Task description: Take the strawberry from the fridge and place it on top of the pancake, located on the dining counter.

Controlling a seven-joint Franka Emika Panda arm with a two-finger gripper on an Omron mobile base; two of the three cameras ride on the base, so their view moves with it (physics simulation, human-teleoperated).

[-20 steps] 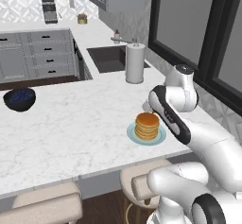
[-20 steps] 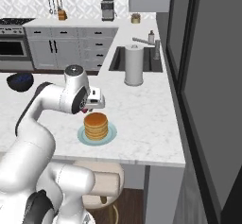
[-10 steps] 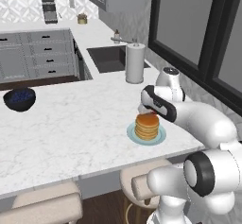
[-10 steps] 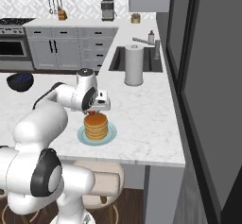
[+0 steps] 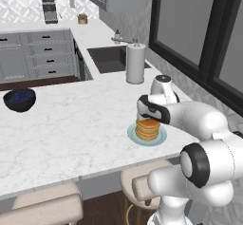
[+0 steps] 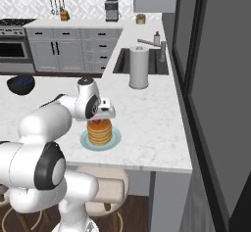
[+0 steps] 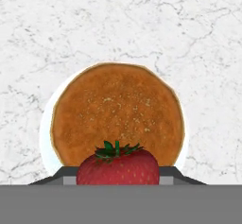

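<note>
A stack of golden pancake (image 7: 116, 112) rests on a pale blue plate (image 7: 45, 124) on the white marble dining counter (image 5: 71, 124). My gripper (image 7: 117, 176) is shut on the red strawberry (image 7: 117, 167), which hangs over the stack. From the left base view the gripper (image 5: 149, 117) sits just above the pancake (image 5: 147, 128). From the right base view a speck of red strawberry (image 6: 98, 122) shows under the gripper (image 6: 101, 118), right over the pancake (image 6: 100, 133). The fridge is out of view.
A paper towel roll (image 5: 135, 63) stands behind the plate, beside the sink (image 5: 111, 59). A dark bowl (image 5: 19, 99) sits at the counter's far left. Beige stools (image 5: 42, 205) are tucked under the front edge. Dark window frames line the right side.
The arm has folded in and the hand has come down a little, now sitting directly over the pancake stack with the strawberry still held.
</note>
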